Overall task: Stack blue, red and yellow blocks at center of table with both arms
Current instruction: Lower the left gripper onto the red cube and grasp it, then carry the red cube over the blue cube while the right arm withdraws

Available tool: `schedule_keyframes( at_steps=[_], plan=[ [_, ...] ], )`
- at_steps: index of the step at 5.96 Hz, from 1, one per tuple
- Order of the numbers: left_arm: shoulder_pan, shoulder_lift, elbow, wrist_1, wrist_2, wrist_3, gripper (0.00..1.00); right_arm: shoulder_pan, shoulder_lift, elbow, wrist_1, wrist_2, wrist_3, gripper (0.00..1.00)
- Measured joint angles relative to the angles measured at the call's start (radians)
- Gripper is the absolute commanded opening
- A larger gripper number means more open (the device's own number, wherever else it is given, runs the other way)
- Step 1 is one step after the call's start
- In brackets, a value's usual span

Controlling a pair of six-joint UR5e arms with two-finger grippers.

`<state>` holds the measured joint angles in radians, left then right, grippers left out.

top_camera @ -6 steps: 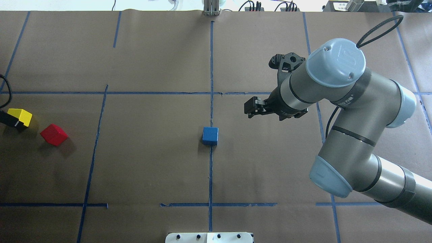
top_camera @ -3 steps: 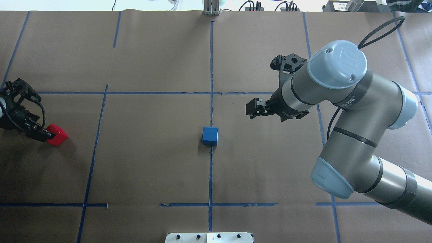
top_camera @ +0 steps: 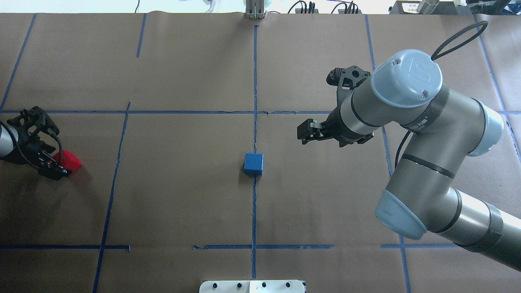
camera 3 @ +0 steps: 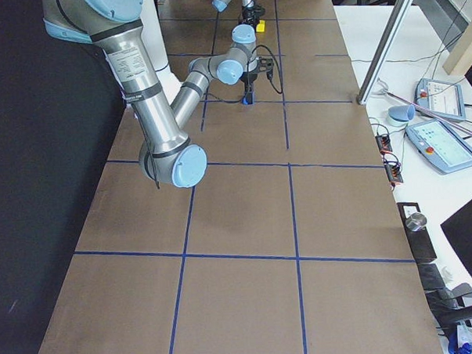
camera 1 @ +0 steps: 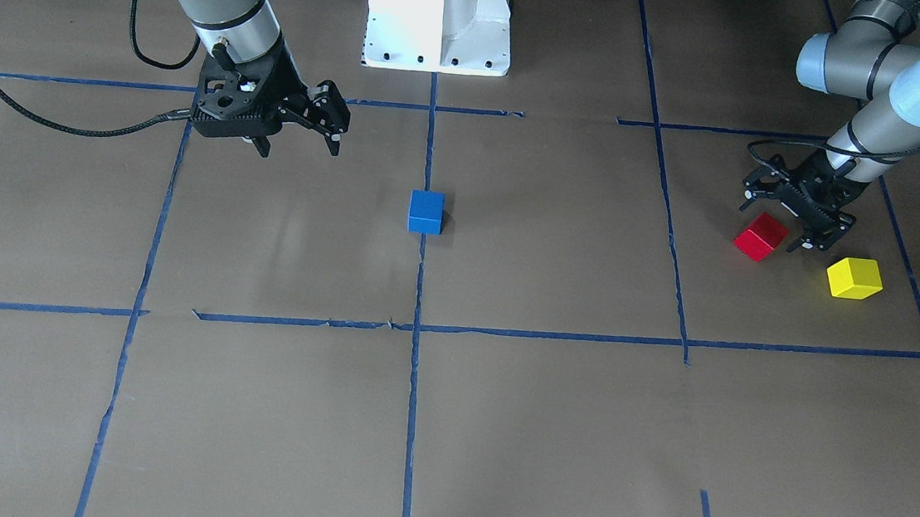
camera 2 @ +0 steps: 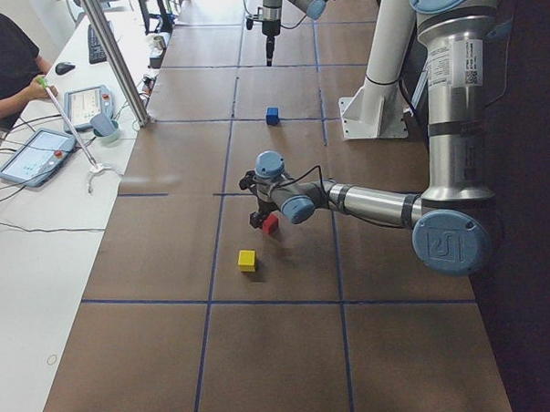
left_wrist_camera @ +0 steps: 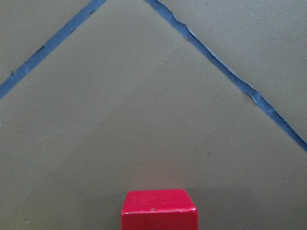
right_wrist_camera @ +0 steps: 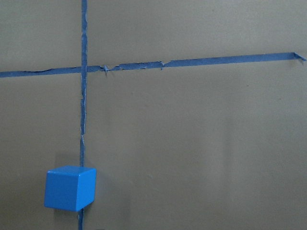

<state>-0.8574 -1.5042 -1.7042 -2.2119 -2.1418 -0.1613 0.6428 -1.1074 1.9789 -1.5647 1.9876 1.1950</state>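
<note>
The blue block stands alone on the middle tape line at the table's centre, and it also shows in the front view and the right wrist view. The red block lies far out on my left side, with the yellow block just beyond it. My left gripper is open and hovers over the red block, which it partly covers in the overhead view. The left wrist view shows the red block at its bottom edge. The yellow block is hidden in the overhead view. My right gripper is open and empty, right of the blue block.
The white robot base stands at the table's near edge, behind the blue block. Blue tape lines divide the brown table cover. An operator sits at a side desk with tablets.
My left arm has come in from the overhead view's left edge over the red block, and now hides the yellow block there. The right arm has barely shifted.
</note>
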Motion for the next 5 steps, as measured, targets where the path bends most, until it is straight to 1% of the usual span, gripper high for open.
schedule_keyframes(
  at_steps=[2,3,4,5],
  plan=[
    [0.004,-0.016,0.031,-0.003,-0.003,-0.009,0.13,-0.004,0.0,0.0,0.0,-0.002,0.0,1.0],
    [0.004,-0.027,0.029,-0.003,-0.005,-0.055,0.04,-0.003,0.0,0.001,0.0,-0.002,0.0,1.0],
    [0.004,-0.059,0.017,0.0,-0.009,-0.163,0.01,0.002,-0.001,0.004,0.0,-0.001,0.0,1.0],
    [0.005,-0.128,0.005,0.012,-0.008,-0.306,0.01,0.017,-0.014,0.013,0.0,0.002,-0.002,1.0]
  ],
)
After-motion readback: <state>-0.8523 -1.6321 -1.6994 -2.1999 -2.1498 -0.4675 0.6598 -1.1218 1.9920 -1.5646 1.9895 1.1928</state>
